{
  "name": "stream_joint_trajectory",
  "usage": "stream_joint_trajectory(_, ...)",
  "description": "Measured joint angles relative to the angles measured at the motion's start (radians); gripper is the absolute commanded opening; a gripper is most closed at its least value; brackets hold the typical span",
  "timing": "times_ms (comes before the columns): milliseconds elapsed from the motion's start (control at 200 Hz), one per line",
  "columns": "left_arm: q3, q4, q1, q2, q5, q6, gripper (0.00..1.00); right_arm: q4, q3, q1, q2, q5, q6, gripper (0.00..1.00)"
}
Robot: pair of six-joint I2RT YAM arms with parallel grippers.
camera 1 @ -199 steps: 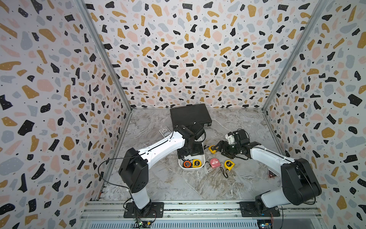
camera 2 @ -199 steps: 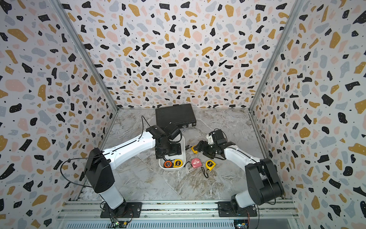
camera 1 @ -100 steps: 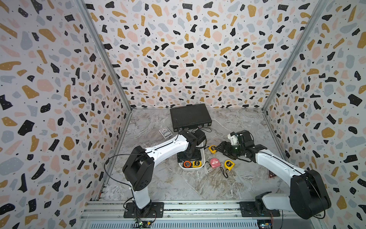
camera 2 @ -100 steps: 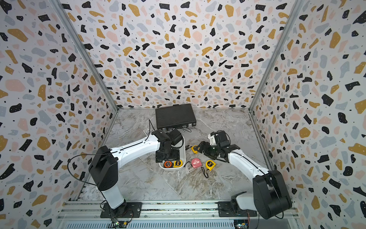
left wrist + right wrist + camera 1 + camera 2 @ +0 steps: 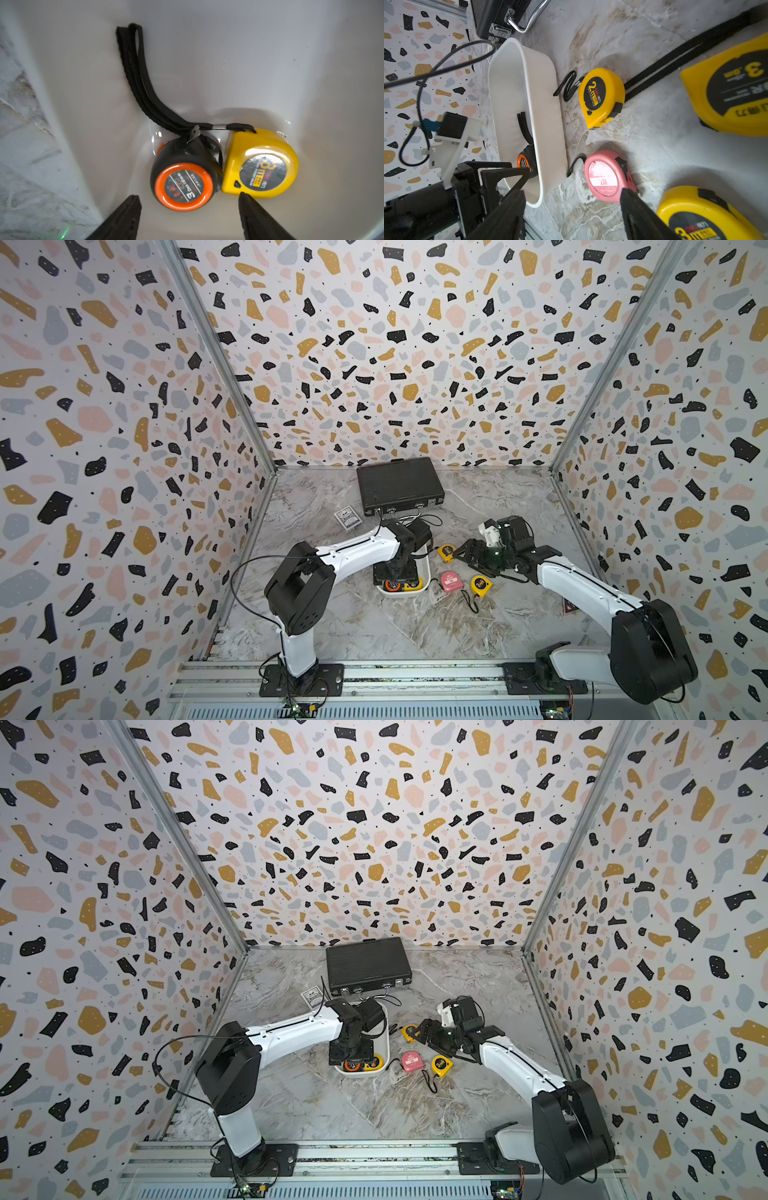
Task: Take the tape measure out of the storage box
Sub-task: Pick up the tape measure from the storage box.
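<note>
**Two tape measures lying in the storage box**

The storage box [image 5: 550, 116] is holding a black-and-orange tape measure [image 5: 184, 186] and a yellow tape measure [image 5: 261, 166], touching side by side at its near end. The left gripper [image 5: 188, 205] is pointing down into the box, jaws standing apart on either side of the black-and-orange one, gripping nothing. The right gripper [image 5: 572, 197] is hovering low over the worktop [image 5: 374, 635] beside the box, jaws wide and empty, near a pink tape measure [image 5: 607, 176].
</note>
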Motion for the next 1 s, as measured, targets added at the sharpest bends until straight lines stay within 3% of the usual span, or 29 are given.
stream_joint_trajectory(1001, 0.008, 0.023, 0.0, 0.087, -0.018, 0.034, 0.74, 0.023, -0.002, -0.001, 0.003, 0.008, 0.015, 0.76)
